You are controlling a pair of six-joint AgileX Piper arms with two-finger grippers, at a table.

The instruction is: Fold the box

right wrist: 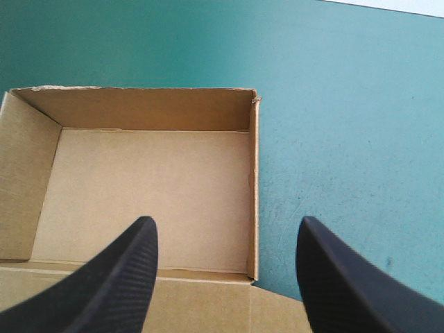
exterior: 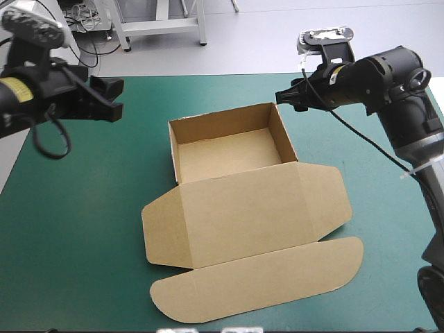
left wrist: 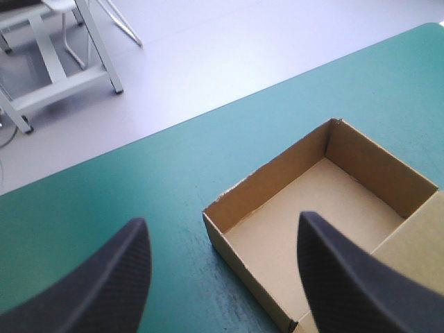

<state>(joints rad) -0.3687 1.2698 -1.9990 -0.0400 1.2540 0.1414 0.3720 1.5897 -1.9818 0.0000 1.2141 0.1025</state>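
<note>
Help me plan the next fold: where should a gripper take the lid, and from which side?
Probably the lid, by its long rounded flap, at the free near edge, coming from the near side of the table: it lies flat, hinged toward the tray.

We take this place for a laboratory: a work table (exterior: 41, 291) with a flat teal-green cover (exterior: 76, 236) stands on a smooth pale grey floor (exterior: 263, 48), and beyond its far edge are a white metal frame stand (exterior: 161, 26) and loose dark cables (exterior: 84, 21).
</note>
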